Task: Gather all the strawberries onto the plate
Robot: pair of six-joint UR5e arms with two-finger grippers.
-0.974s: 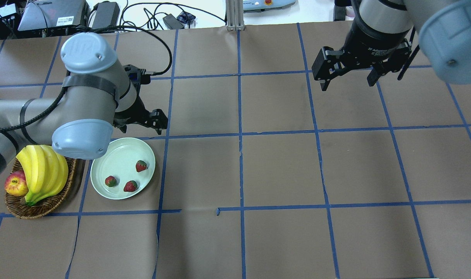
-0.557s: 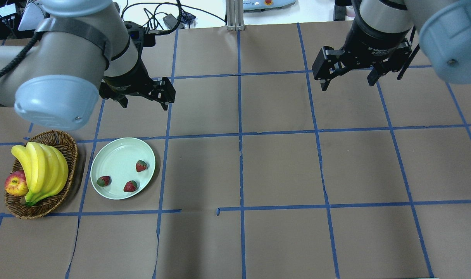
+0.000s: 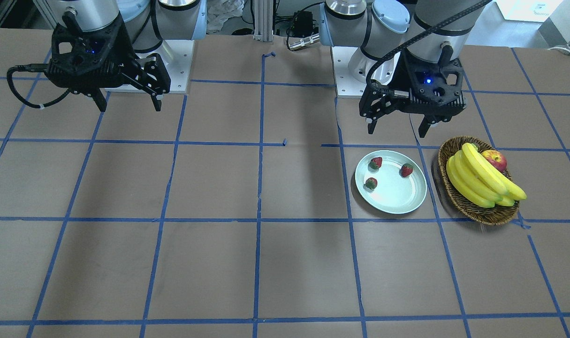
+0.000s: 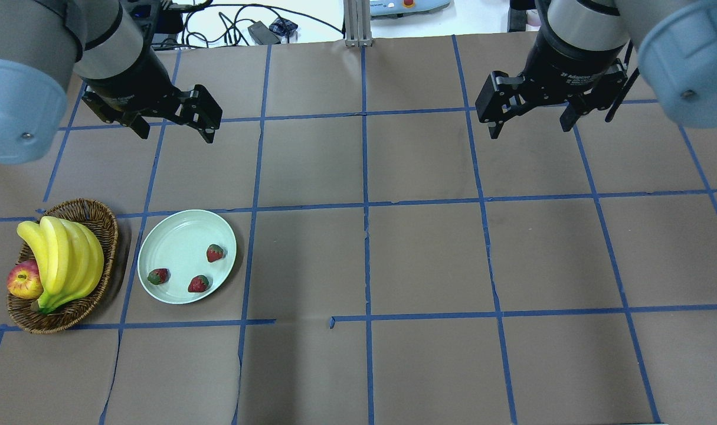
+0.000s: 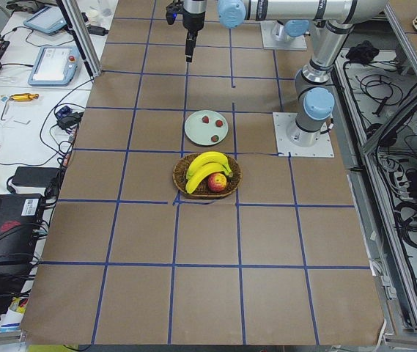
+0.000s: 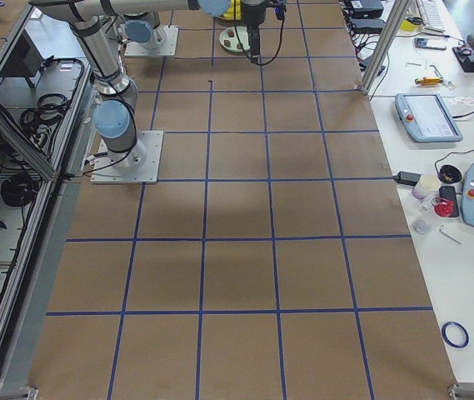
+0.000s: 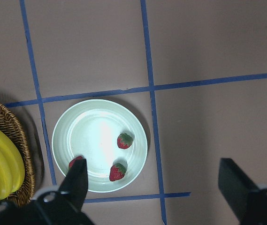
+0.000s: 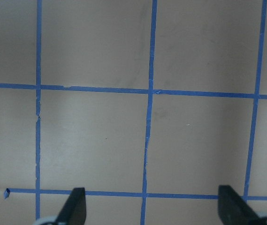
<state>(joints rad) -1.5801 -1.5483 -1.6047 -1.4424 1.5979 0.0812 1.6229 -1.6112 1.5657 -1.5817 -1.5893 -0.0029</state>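
All three strawberries [image 4: 215, 253] lie inside the pale mint-green plate [image 4: 178, 233], which sits flat on the brown paper-covered surface [image 4: 429, 260] on the robot's left side. In the overhead view one berry is toward the plate's right side. The other two, [image 4: 157, 275] and [image 4: 198, 284], are nearer its front rim. The berries are apart from one another.

Just beside the plate stands a wicker basket [image 4: 107, 233] holding a bunch of bananas [image 4: 63, 260] and an apple [image 4: 23, 280]. Basket and plate look to be a little apart rather than touching.

The left hand [image 4: 176, 132] hangs above the surface, beyond the plate, with its fingers spread wide and nothing between them. In its wrist view one dark finger [image 7: 74, 183] partly covers the berry nearest the basket.

The right hand [image 4: 529, 127] hovers well away on the opposite side, over bare surface crossed by blue tape [image 8: 147, 140]. It is also spread wide and empty.
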